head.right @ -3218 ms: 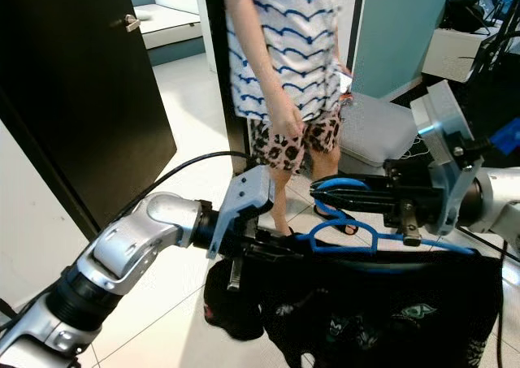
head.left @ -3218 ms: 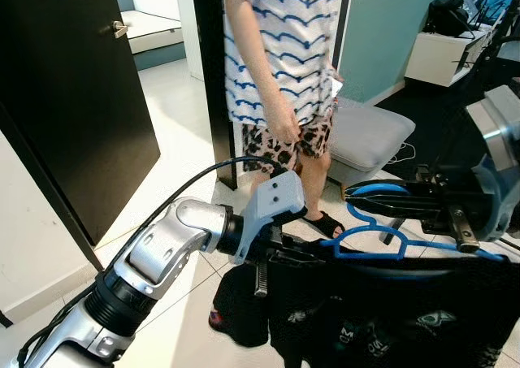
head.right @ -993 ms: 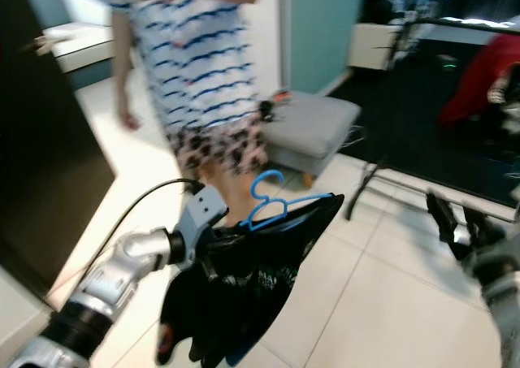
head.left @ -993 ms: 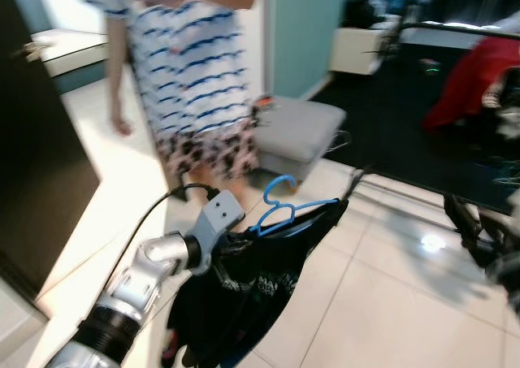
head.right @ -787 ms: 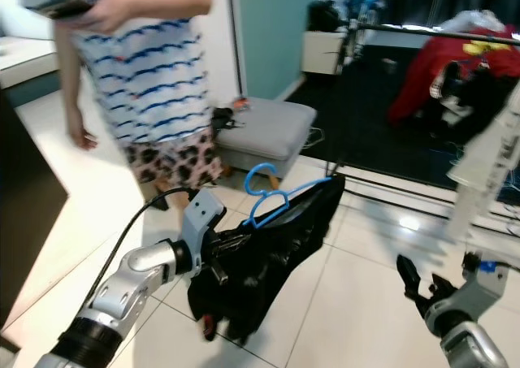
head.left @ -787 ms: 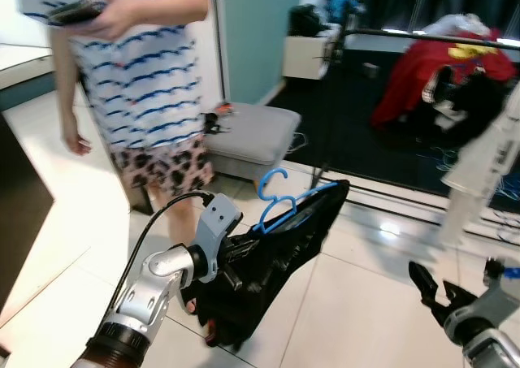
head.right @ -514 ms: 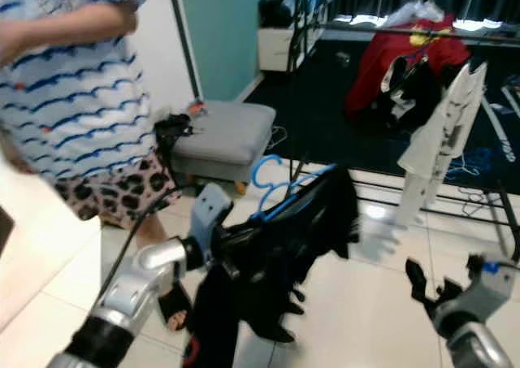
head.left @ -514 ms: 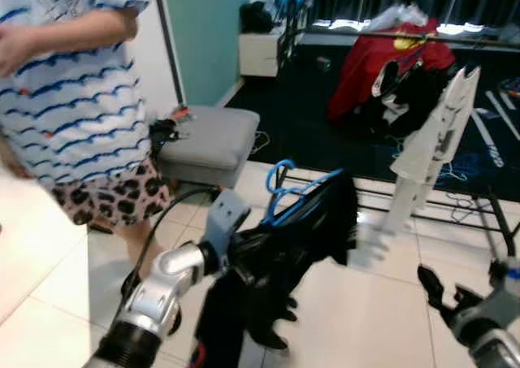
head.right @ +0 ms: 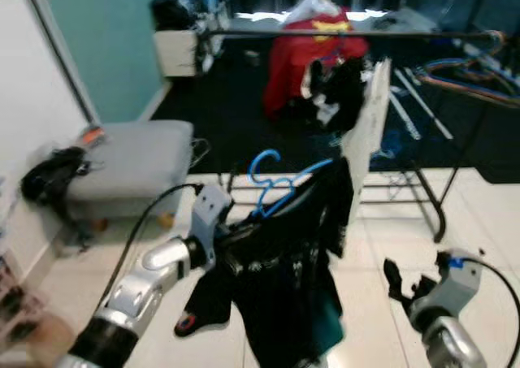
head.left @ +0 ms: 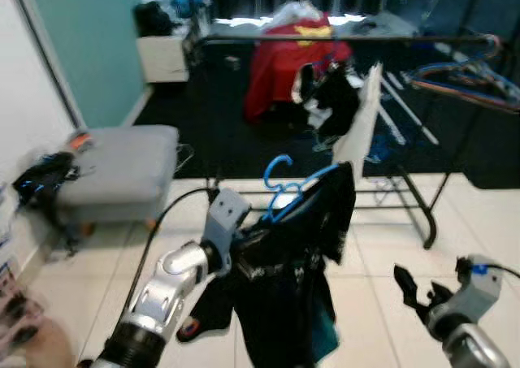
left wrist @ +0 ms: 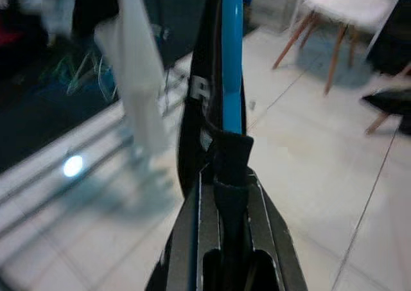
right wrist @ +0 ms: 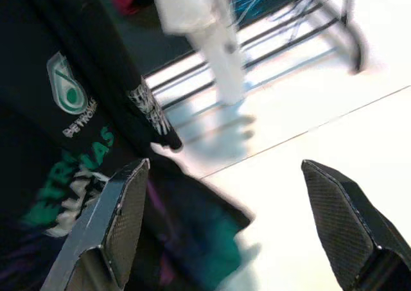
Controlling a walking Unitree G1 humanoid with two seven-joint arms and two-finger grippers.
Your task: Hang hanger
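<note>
The left gripper (left wrist: 225, 194) clamps the blue hanger (head.left: 286, 191) mid-frame, black shirt (head.left: 292, 291) draped below; the right gripper (right wrist: 231, 230) hangs spread wide, empty. Ahead — upper frame — waits the clothes rail (head.left: 341, 39): lift the hook above it, then lower.

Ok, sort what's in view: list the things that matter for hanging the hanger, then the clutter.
For the job:
blue hanger
black shirt on it
left end effector gripping the hanger
clothes rack rail

Lying about:
grey ottoman
red garment
white garment
right end effector, open, idle
</note>
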